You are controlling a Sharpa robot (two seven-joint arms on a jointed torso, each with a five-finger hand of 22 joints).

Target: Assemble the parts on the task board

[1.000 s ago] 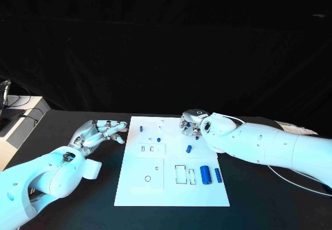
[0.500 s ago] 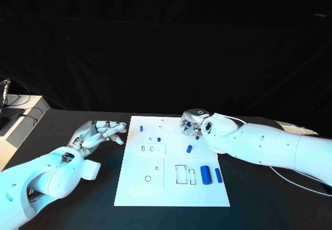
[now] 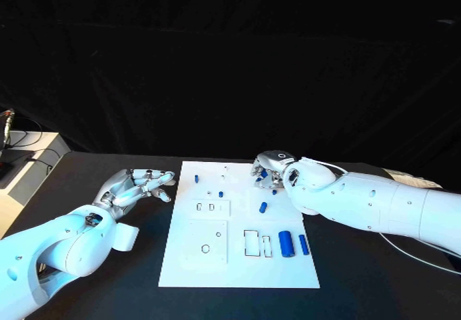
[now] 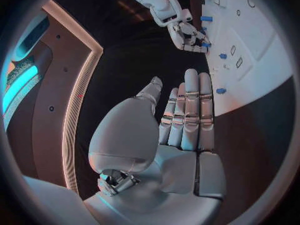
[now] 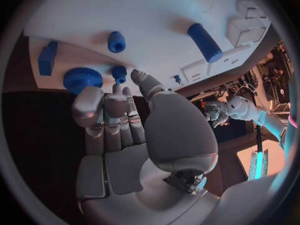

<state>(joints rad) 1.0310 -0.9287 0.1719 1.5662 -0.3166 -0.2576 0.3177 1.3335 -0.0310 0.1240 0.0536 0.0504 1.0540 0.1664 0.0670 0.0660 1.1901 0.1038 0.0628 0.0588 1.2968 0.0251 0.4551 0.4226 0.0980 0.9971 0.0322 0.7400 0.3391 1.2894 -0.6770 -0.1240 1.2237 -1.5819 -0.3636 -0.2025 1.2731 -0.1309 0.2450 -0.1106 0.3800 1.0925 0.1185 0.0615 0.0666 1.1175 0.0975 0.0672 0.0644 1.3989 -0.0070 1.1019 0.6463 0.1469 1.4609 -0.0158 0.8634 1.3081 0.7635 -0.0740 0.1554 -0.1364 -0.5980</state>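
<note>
The white task board (image 3: 240,263) lies in the middle of the black table. Over its far right corner my right hand (image 3: 268,175) reaches down with curled fingers. In the right wrist view, thumb and fingertips (image 5: 116,89) meet at a small blue peg (image 5: 119,73), with a blue knurled disc (image 5: 82,79) beside it; I cannot tell whether the peg is pinched. Another peg (image 5: 116,41), a blue cylinder (image 5: 205,42) and a blue block (image 5: 47,58) lie beyond. My left hand (image 3: 140,187) hovers flat and open off the board's left edge, holding nothing.
On the board's near right lie a thick blue cylinder (image 3: 284,239) and a thinner one (image 3: 302,244); a short one (image 3: 262,207) sits mid-board and a small peg (image 3: 196,179) far left. A pale cabinet (image 3: 24,160) stands past the table's left edge.
My right arm has crept very slightly to the right over the board's far corner. The left hand and the loose parts are where they were.
</note>
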